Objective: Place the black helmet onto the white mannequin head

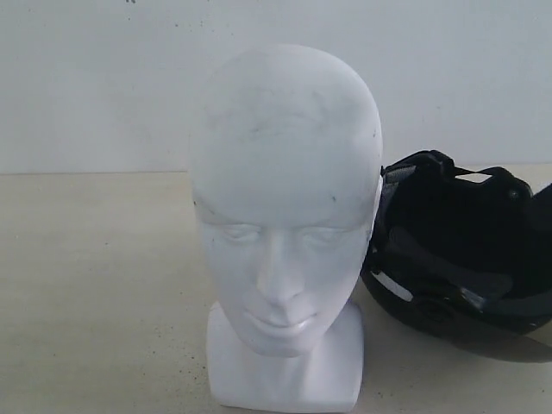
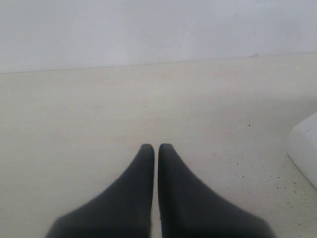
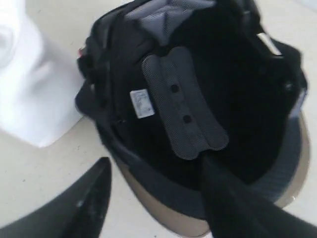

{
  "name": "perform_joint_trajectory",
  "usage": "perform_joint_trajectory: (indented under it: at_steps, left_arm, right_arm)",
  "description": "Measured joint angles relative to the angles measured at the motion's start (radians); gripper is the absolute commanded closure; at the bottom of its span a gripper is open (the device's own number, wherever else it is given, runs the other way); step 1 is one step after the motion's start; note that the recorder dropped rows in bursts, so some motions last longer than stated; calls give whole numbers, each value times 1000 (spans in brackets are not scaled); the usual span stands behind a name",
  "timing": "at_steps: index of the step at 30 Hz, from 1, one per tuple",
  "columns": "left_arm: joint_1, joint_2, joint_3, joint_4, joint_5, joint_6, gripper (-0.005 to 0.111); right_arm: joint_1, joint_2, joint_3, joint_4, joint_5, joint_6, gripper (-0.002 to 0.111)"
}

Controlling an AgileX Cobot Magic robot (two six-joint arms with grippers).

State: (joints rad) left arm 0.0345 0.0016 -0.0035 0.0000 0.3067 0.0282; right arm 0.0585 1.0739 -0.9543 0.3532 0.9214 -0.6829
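Observation:
The white mannequin head [image 1: 285,216] stands upright at the front centre, facing the exterior camera, bald with faint dark scuffs. The black helmet [image 1: 457,250] lies to its right, upside down with its padded inside showing, touching or nearly touching the head. In the right wrist view my right gripper [image 3: 156,161] is open and still short of the helmet [image 3: 198,89] rim, with no finger inside the shell yet. My left gripper [image 2: 156,147] is shut on nothing above bare table. The dark tip of my right gripper shows at the right edge of the exterior view.
The pale table [image 1: 95,285] runs back to a white wall [image 1: 103,78]. A corner of the mannequin's neck base [image 2: 304,148] shows in the left wrist view, and its base [image 3: 34,99] sits beside the helmet in the right wrist view.

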Motion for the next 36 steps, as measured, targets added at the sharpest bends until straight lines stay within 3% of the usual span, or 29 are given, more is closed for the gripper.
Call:
perform_joint_trajectory:
  at_steps: [7,10,27,36]
  left_arm:
    - [0,0,0,0,0,0,102]
    - [0,0,0,0,0,0,102]
    - [0,0,0,0,0,0,102]
    - [0,0,0,0,0,0,102]
  right_arm:
    - [218,74,2,-177,62,-28,46]
    - [261,103,21,-267,38,15,46]
    - [269,142,233,-215,-379,-29,46]
    - [269,286,239,-191,-472,-36,46]
